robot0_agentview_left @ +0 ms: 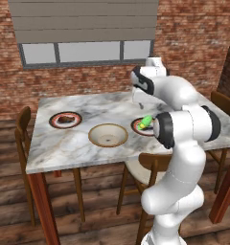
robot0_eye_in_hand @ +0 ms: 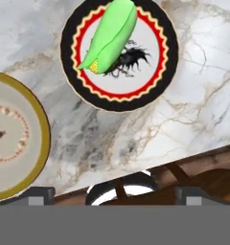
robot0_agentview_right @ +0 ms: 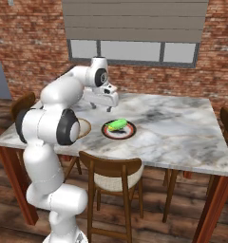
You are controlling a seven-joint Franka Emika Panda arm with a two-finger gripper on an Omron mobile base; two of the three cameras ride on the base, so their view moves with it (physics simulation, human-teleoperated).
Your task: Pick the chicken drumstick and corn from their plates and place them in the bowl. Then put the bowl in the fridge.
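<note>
From the left, the bowl (robot0_agentview_left: 108,134) sits empty, the drumstick (robot0_agentview_left: 65,119) to its left and the corn (robot0_agentview_left: 145,122) to its right.

From the right, the claw (robot0_agentview_right: 101,107) hangs just behind the corn.

The hand view shows its tips spread wide, empty. Come straight down and pinch the corn across its middle.

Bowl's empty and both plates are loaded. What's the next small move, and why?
Probably lower the open gripper toward the corn: it hovers above the table just behind that plate, the corn lies free on it, and the chicken drumstick sits farther off.
</note>
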